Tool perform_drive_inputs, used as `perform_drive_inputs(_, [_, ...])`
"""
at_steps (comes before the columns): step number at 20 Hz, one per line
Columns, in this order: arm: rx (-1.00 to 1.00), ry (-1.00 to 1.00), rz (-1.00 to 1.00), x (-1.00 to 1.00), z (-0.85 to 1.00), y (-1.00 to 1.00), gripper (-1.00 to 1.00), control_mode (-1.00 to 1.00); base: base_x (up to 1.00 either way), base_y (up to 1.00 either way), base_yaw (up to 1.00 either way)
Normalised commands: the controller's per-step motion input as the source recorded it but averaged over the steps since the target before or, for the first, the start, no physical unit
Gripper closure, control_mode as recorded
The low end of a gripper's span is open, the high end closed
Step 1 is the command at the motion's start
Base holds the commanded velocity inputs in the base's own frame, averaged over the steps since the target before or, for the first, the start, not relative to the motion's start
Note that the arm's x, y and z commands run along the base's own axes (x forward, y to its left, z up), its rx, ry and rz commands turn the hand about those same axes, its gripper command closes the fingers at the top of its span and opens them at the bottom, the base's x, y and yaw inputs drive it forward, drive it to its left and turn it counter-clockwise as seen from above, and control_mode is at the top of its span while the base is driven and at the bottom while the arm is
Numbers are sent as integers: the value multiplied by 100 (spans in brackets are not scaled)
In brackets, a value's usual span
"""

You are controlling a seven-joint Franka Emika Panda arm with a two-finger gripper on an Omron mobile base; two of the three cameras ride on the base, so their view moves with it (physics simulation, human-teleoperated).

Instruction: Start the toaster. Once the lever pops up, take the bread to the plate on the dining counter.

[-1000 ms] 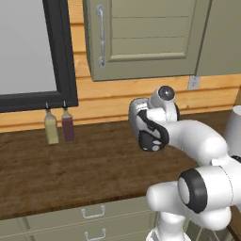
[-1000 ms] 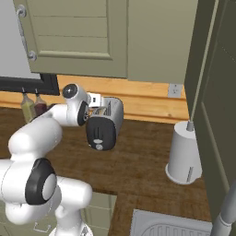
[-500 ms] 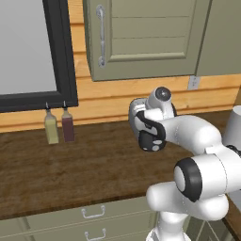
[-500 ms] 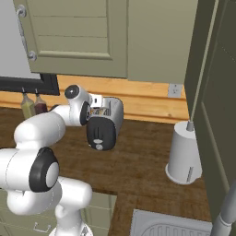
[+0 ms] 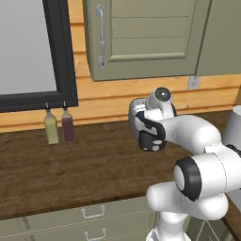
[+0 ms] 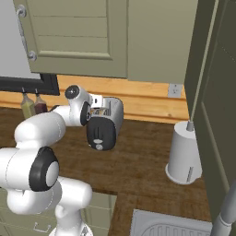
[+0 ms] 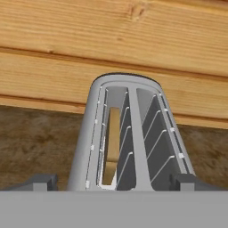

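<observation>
Toaster (image 7: 129, 138) w/ bread (image 7: 111, 147) in left slot; gripper (image 7: 113, 181) wide open above, holding nothing.

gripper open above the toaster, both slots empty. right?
Not quite. The gripper is open above the toaster, but one slot holds the bread: the hand view shows the slice standing in the left slot there, with the other slot empty.

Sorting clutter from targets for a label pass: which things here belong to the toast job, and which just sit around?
Job: toaster, bread in its left slot, open gripper above the slots.
Bystanders: two bottles, paper towel roll, cabinet door.
</observation>
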Motion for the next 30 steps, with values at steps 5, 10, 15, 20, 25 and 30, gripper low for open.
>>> perform_drive_inputs(5, [0,0,0,0,0,0,-100,-100,0,0,0])
perform_drive_inputs(10, [0,0,0,0,0,0,-100,-100,0,0,0])
perform_drive_inputs(15, [0,0,0,0,0,0,-100,-100,0,0,0])
perform_drive_inputs(20, [0,0,0,0,0,0,-100,-100,0,0,0])
perform_drive_inputs(25, [0,0,0,0,0,0,-100,-100,0,0,0])
perform_drive_inputs(30, [0,0,0,0,0,0,-100,-100,0,0,0])
